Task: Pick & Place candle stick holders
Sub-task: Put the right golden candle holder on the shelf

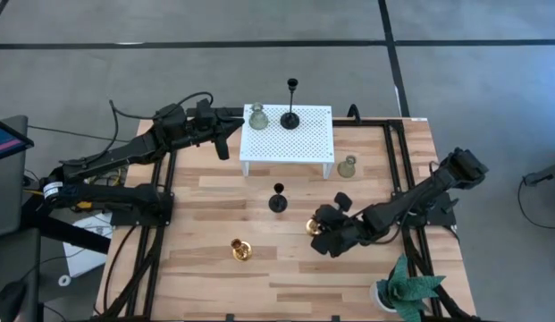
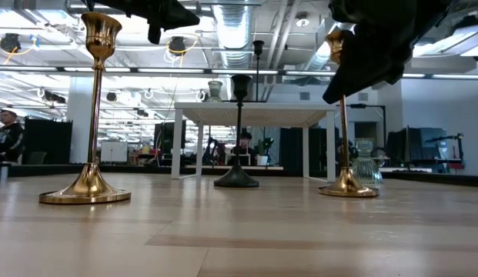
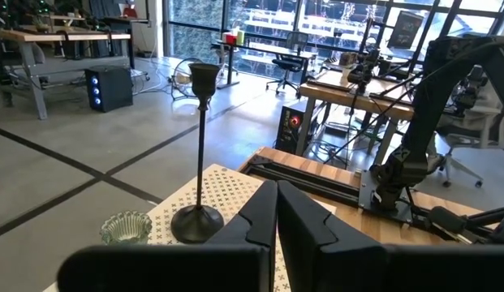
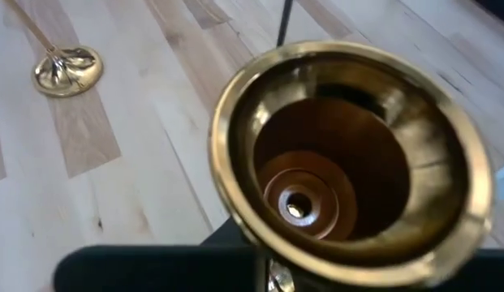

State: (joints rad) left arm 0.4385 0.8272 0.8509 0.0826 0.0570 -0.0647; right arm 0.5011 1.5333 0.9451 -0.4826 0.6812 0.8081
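Note:
A gold candle stick holder (image 1: pixel 314 226) stands upright on the table, and my right gripper (image 1: pixel 329 234) is shut on its top; its cup (image 4: pixel 349 162) fills the right wrist view. A second gold holder (image 1: pixel 240 249) stands on its round base at the near left, and a black one (image 1: pixel 278 201) at the table's middle. A green glass holder (image 1: pixel 256 117) and a black holder (image 1: pixel 290 116) stand on a white perforated stand (image 1: pixel 304 139). Another green glass holder (image 1: pixel 348 167) stands right of the stand. My left gripper (image 1: pixel 225 134) is shut and empty at the stand's left edge. My right gripper holds the gold holder's stem just under the cup (image 4: pixel 272 277), slanting down from the table's right side. The cup hides the fingers, so the kind of hold cannot be told. The holder stands upright with its base (image 2: pixel 346 188) on the table.
A green leafy plant in a white pot (image 1: pixel 404 291) stands at the near right corner, close in front of my right arm. The white stand takes up the far middle of the table. Bare wood lies along the near edge between the gold holder and the plant.

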